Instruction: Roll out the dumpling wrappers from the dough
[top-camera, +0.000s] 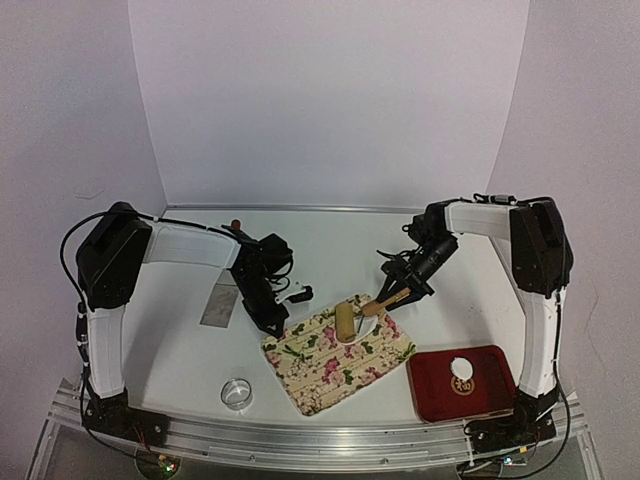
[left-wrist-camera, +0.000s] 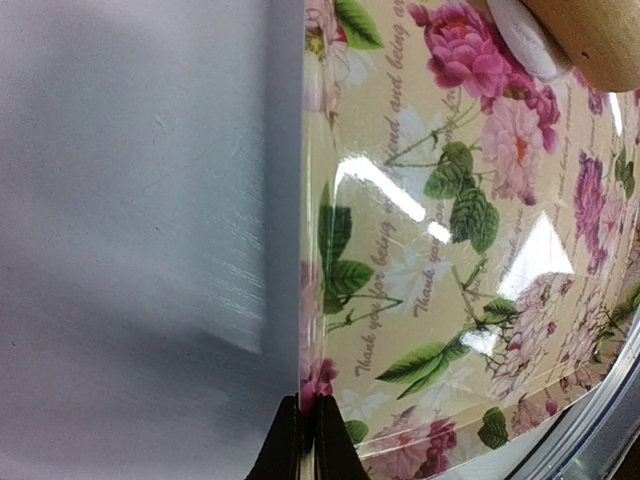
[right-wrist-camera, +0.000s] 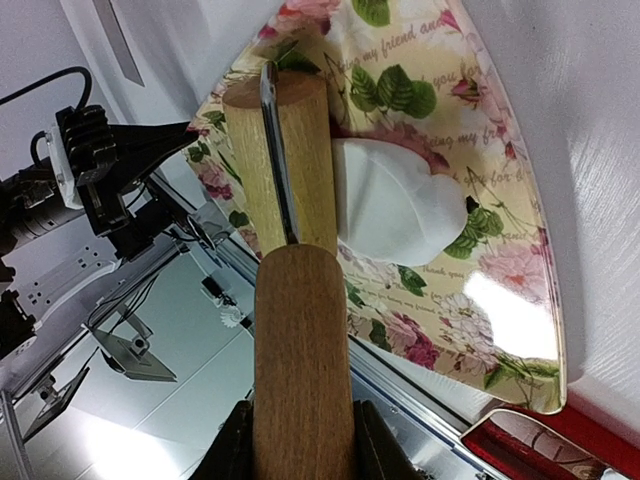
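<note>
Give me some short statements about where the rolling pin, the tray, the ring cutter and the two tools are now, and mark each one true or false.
1. The right tool grips the rolling pin by its handle. True.
2. The rolling pin lies in the red tray. False: it rests on the floral mat, against the white dough.
3. The left tool is shut on the edge of the floral mat. True.
4. The red tray holds nothing. False: one round dumpling wrapper lies in it.
5. The metal ring cutter stands on the floral mat. False: it stands on the table, beside the mat.
</note>
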